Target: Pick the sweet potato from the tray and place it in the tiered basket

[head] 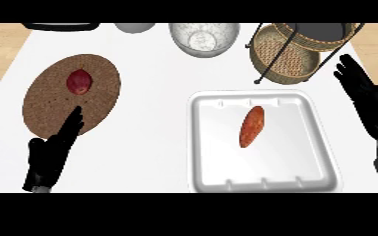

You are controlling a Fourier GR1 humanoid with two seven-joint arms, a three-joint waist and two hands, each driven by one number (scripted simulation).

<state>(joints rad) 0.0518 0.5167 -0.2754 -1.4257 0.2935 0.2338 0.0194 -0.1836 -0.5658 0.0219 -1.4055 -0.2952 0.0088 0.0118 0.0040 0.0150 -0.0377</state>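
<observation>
I count one sweet potato (252,126) — orange, elongated — mid-tray (325,145); one tiered basket (295,55) at the counter's far-right corner; both hands, left (48,155) and right (362,92), open.

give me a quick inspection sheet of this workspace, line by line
surface: white counter, wooden floor showing at the far corners
job's things: sweet potato lies in the white tray, untouched; tiered basket stands beyond the tray, far right
clutter: round brown mat at left with a red fruit on it; glass bowl and a grey round object along the far edge; dark item at far left, partly cut off
hands: left hand open by the mat's near edge; right hand open at the right edge, beside the tray; both hold nothing
cables: nothing seen
surroundings: nothing seen
</observation>
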